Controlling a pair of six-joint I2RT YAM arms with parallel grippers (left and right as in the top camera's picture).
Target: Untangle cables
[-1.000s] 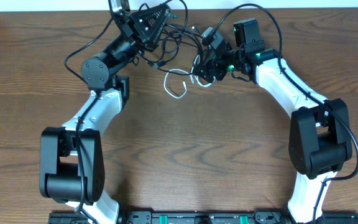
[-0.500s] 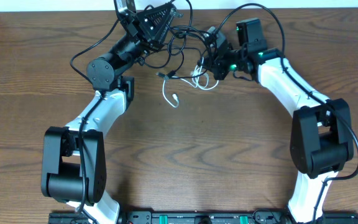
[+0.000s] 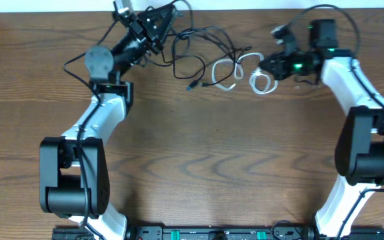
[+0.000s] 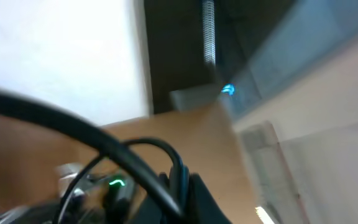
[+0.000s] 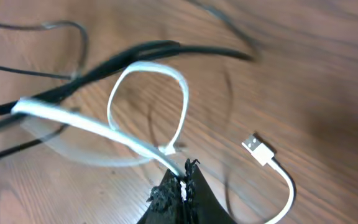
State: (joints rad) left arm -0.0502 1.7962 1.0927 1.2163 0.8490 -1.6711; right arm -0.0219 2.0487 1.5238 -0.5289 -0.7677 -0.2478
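Nearest me, well this side of the white cable (image 5: 183, 99), a dark base rail (image 3: 199, 233) runs along the edge of the wooden table (image 3: 199, 153). The left arm (image 3: 95, 133) and the right arm (image 3: 359, 133) both reach away from it toward the far side. The white cable lies out there in a couple of loose loops on the wood. At its right-hand end sits the right gripper (image 3: 267, 65), fingers pinched tight together with the white cord caught between their tips; the close view from that wrist shows this plainly. Just past those fingertips the white cable curls into an open loop, and to the right of that loop its flat silver plug (image 5: 257, 147) rests free on the table. The black cables (image 5: 157, 46) meet the white cable on the loop's far side and run along one white strand, touching it, though I cannot tell which lies on top. Left of the white cable and farther back, the black cords sprawl in slack curves, with a small plug end (image 3: 191, 87) lying just beside the white loops. Farthest off, well left of the white cable by the table's back edge, the left gripper (image 3: 167, 13) is closed with the black cords gathered at its tip. Whether it actually pinches one I cannot tell, because its own camera gives only a blur with a dark cord across it.
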